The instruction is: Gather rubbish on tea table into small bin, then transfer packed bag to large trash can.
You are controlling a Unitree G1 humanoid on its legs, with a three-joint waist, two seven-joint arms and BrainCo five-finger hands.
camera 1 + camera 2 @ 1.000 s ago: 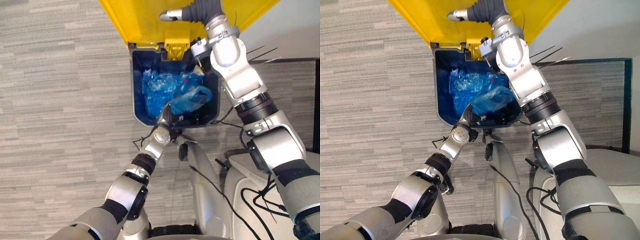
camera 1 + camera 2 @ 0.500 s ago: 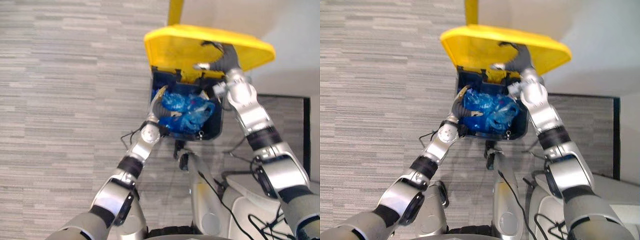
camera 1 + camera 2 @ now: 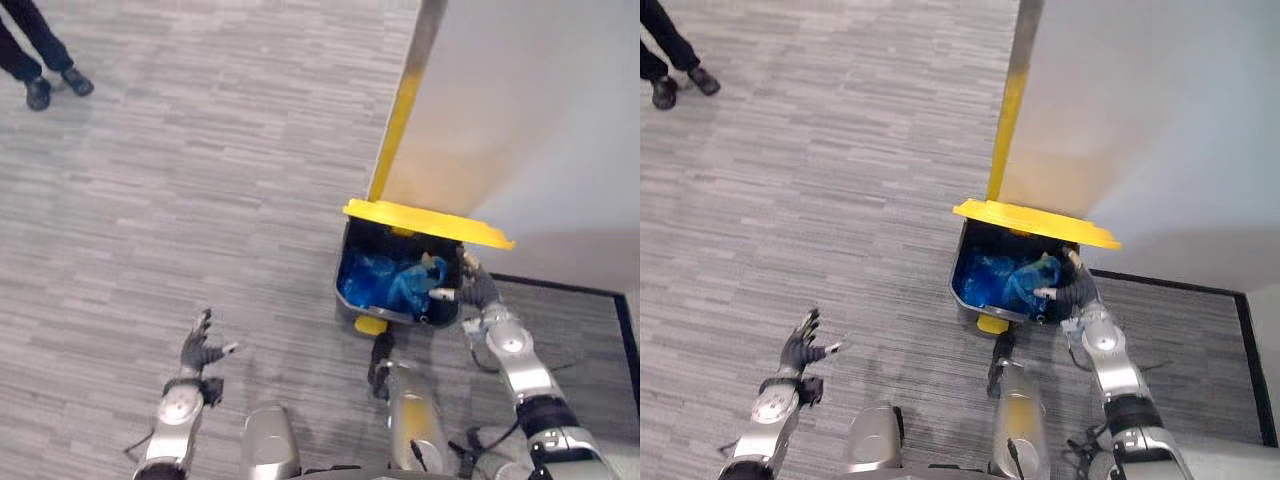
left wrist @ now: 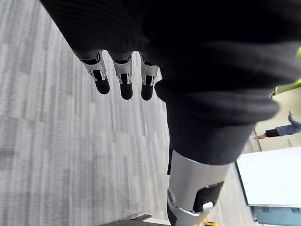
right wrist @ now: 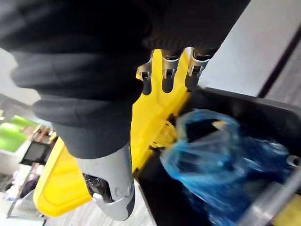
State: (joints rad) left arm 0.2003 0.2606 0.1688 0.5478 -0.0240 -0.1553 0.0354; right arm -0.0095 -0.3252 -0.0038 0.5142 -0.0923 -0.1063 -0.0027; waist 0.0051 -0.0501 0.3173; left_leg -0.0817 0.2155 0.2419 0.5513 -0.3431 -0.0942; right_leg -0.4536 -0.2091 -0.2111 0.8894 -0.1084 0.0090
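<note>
A grey striped carpet floor (image 3: 180,200) runs across the whole room. A pale wall panel (image 3: 520,120) with a yellow strip (image 3: 400,120) down its edge rises right behind the bin. The large trash can (image 3: 958,282), dark blue, stands on the carpet against that panel. Its yellow lid (image 3: 1035,222) hangs partly raised over the back of the opening, so the front is uncovered. Inside lies the blue plastic bag (image 3: 1005,280), crumpled and filling most of what shows of the can.

The right hand (image 3: 1072,292) is at the can's near right corner, just beside the bag. Its fingers (image 5: 165,77) are loose and point toward the lid, grasping nothing. I cannot tell whether the hand touches the rim.

The left hand (image 3: 197,350) hangs well apart over bare carpet, fingers (image 4: 124,80) spread and empty.

Far across the floor stand a person's dark trouser legs and shoes (image 3: 40,90).
</note>
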